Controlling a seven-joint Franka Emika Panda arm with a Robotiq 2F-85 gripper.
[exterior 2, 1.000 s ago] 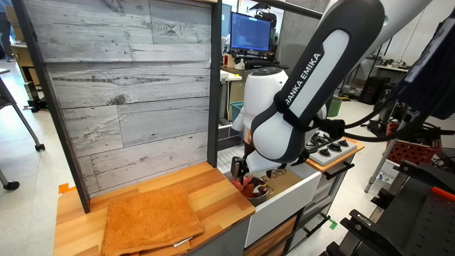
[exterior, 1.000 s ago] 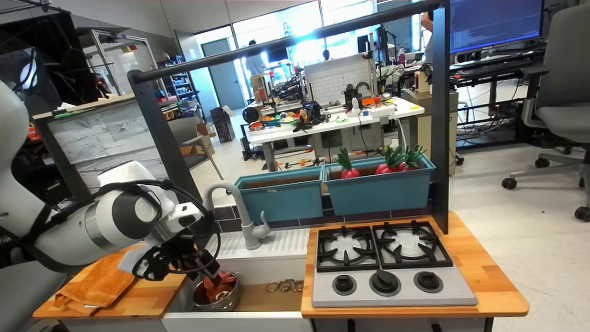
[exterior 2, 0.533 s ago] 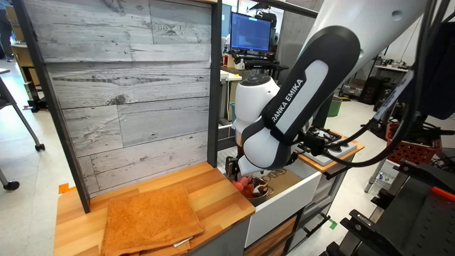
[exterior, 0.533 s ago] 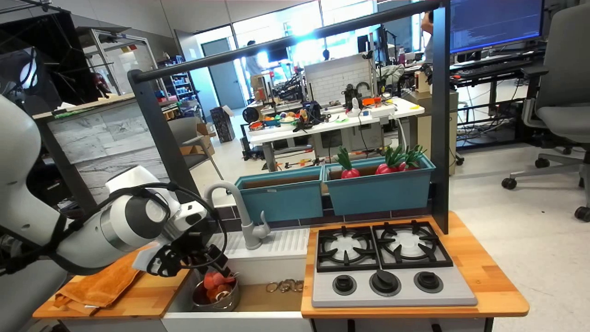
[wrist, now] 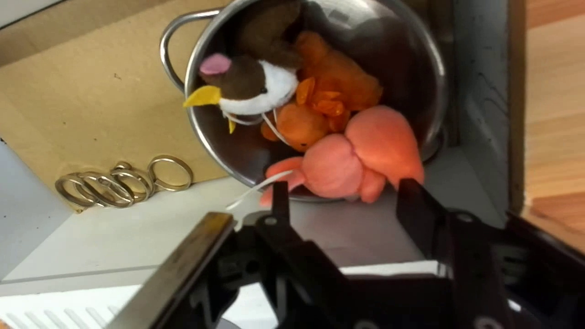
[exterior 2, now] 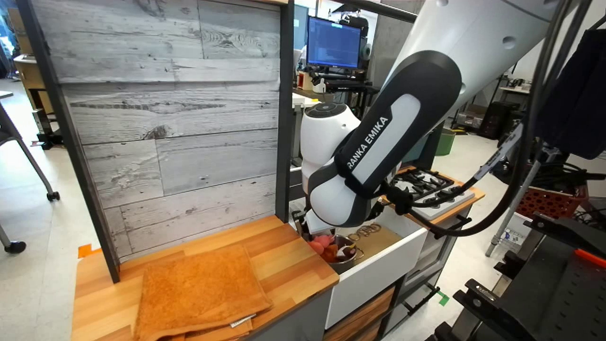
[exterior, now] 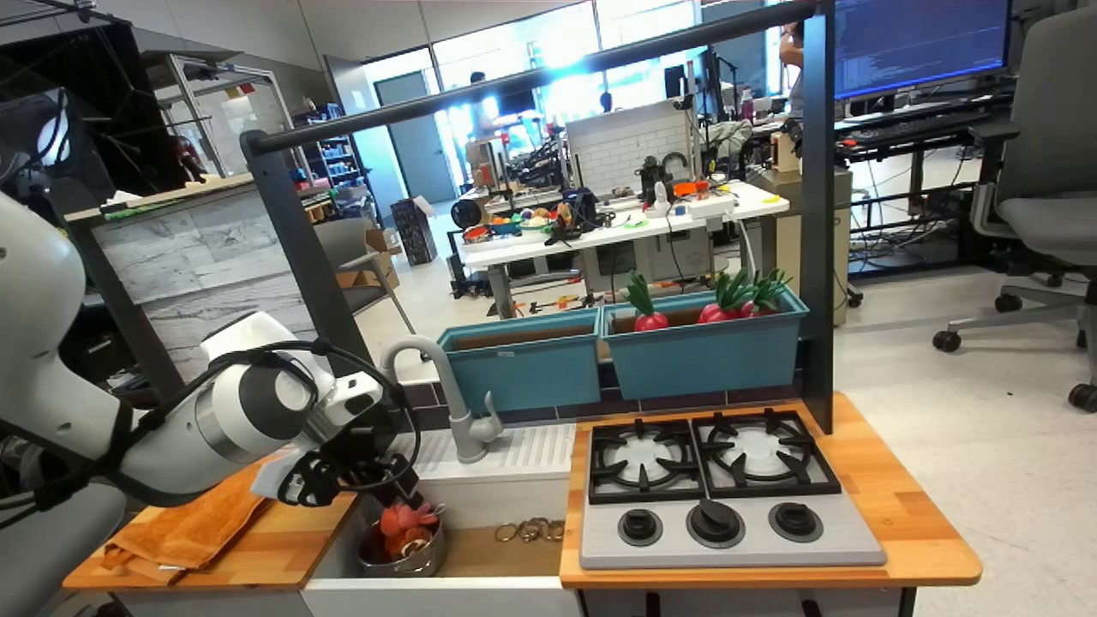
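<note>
Pink plush toy [wrist: 345,160] lies at the rim of the steel pot [wrist: 402,59]; gripper [wrist: 344,182] stands parted over it, contact unclear

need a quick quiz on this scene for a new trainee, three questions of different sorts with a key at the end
1. Multiple choice: what colour is the plush toy nearest the parted jaws?
a) brown
b) pink
c) grey

2. True or false: the metal rings lie outside the pot.

3. Count: how many black knobs are on the front of the stove?

Key:
1. b
2. true
3. three
</note>
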